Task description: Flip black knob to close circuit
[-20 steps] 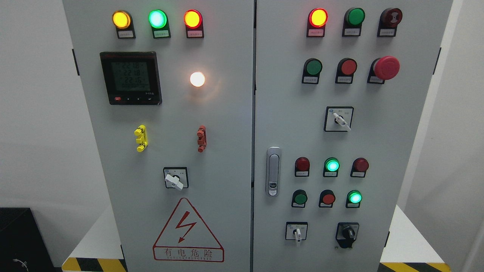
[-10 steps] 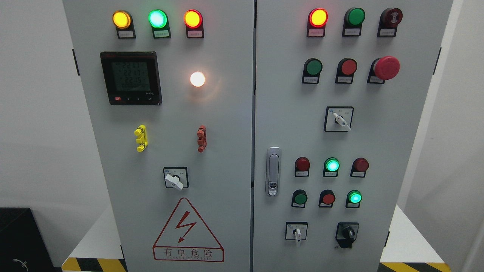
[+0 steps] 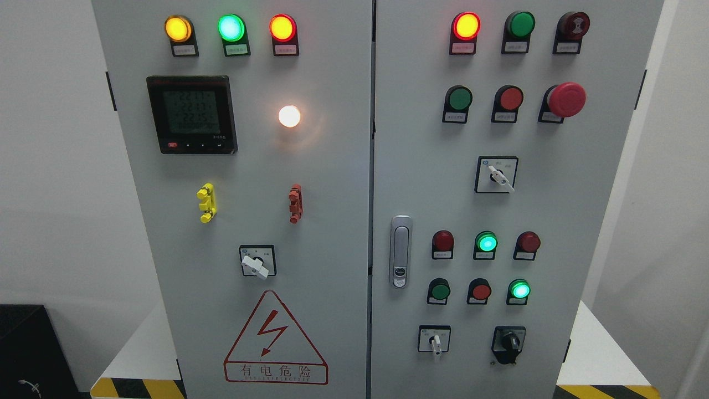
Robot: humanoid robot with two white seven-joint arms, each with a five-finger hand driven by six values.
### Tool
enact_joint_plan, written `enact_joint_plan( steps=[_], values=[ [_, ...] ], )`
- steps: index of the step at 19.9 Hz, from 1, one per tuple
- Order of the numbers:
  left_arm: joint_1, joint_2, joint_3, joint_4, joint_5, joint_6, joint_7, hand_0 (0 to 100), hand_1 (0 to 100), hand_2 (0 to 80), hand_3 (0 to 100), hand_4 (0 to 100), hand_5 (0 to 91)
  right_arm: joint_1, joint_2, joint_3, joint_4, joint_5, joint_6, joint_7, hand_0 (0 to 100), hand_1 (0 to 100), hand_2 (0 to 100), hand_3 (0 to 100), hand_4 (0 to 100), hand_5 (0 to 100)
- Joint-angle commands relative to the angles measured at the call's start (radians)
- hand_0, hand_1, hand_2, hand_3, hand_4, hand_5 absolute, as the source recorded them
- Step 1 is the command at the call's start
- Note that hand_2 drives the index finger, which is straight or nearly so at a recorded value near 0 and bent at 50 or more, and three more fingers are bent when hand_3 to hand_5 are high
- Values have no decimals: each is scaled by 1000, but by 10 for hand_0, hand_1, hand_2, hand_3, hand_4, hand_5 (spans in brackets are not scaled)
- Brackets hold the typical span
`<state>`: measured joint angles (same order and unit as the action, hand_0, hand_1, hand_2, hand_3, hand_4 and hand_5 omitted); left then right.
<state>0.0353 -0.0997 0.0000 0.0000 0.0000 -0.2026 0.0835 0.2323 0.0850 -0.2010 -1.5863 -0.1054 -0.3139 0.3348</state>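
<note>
Panel count: one black knob (image 3: 508, 343), three white selector switches (image 3: 500, 178), one digital meter (image 3: 191, 114), one red mushroom button (image 3: 566, 100), one door handle (image 3: 400, 251).

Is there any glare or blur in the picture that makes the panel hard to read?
Head view: sharp overall; the white lamp blooms and casts a warm halo on the door; label plates are too small to read; the black knob shows clearly; no hand in view.

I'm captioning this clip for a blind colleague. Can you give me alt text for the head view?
A grey two-door electrical cabinet fills the view, and no robot hand is visible. The black knob sits at the lower right of the right door, below lit green lamps; the left door has a meter and a warning triangle.
</note>
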Motion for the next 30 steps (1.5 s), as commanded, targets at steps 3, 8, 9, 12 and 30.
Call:
enact_joint_plan(
  steps=[3, 8, 9, 12, 30],
  values=[
    [0, 0, -21, 21, -21, 0, 1, 0, 0, 0, 0, 0, 0, -54, 13, 12, -145, 171, -1, -54, 0, 317, 392, 612, 521, 360],
    [0, 0, -21, 21, -21, 0, 1, 0, 0, 0, 0, 0, 0, -76, 15, 14, -161, 350, 16, -128, 0, 399, 582, 757, 617, 546],
    [0, 0, -21, 21, -21, 0, 1, 0, 0, 0, 0, 0, 0, -76, 15, 12, -165, 378, 22, -132, 27, 419, 631, 796, 650, 606],
    [0, 0, -21, 21, -21, 2, 1, 0, 0, 0, 0, 0, 0, -77, 16, 2, -182, 496, 25, -134, 44, 444, 703, 854, 685, 681],
    [0, 0, -21, 21, -21, 0, 1, 0, 0, 0, 0, 0, 0, -178, 19, -74, -146, 963, 41, -241, 41, 399, 745, 904, 731, 746]
  ],
)
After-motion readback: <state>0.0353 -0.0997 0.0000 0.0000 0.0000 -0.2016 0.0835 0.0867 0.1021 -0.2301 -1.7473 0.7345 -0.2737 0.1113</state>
